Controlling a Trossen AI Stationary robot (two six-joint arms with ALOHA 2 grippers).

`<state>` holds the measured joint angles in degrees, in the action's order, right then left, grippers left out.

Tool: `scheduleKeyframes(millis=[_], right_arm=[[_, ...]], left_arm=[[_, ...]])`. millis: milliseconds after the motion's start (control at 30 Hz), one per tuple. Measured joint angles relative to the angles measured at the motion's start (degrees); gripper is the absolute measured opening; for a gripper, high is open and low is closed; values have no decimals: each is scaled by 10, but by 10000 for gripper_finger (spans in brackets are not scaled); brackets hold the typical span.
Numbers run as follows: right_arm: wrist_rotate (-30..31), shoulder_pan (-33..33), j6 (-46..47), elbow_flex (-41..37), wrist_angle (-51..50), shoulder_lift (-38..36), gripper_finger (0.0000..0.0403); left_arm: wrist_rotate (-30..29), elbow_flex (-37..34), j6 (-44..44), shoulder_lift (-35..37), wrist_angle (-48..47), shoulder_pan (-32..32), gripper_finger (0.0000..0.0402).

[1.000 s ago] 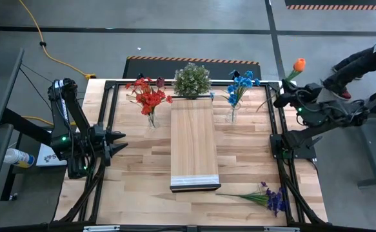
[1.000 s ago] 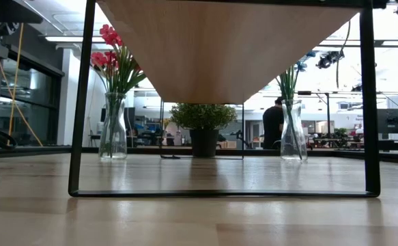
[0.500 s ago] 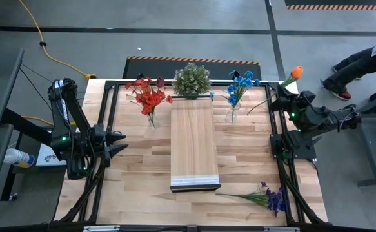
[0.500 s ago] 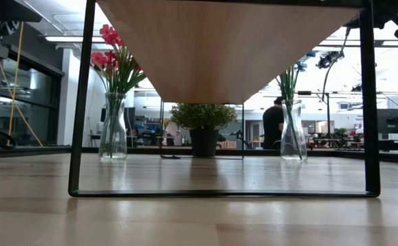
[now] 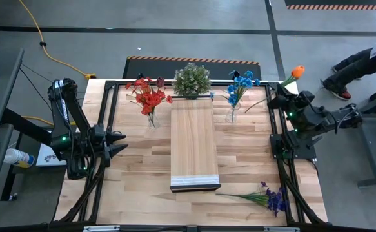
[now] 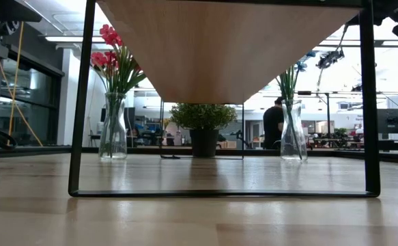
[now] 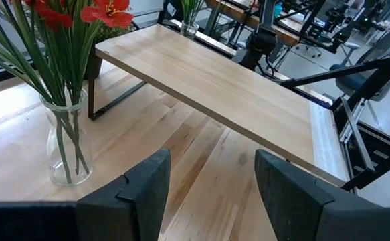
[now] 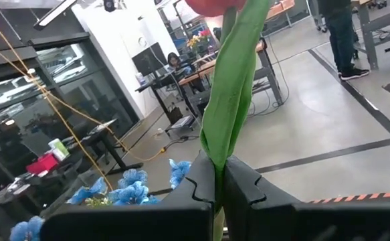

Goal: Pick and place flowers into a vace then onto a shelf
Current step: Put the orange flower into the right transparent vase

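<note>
While clamping the orange flower [image 5: 296, 70], the right end effector [image 5: 282, 99] hangs raised

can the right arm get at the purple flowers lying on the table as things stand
Probably not yet: the right gripper is shut on the orange flower, so it has no free grasp. The purple flowers lie on its side with nothing over them.

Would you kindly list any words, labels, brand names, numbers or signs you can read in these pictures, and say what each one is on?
None: no readable text shows in any view.
The shelf, the vases and the arms carry no legible marking.
The orange-and-black striped strip on the floor behind the table is a pattern, not lettering.
The bottle beside the table has a label too small to read.
</note>
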<state>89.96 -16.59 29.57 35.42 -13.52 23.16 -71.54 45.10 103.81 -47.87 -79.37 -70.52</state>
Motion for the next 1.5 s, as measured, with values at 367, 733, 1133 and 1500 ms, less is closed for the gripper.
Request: scheduleKeyframes(millis=[367,733,1133,1500], right_arm=[[-20,57,-15,0,52,18,0],[-130,159,-178,0,243,76,0],[-209,221,-175,0,251,99,0],[-199,221,-116,0,183,112,0]], left_arm=[[0,0,0,0,-1,0,250],[0,0,0,0,-1,0,250],[0,0,0,0,0,0,250],[0,0,-1,0,0,0,250]])
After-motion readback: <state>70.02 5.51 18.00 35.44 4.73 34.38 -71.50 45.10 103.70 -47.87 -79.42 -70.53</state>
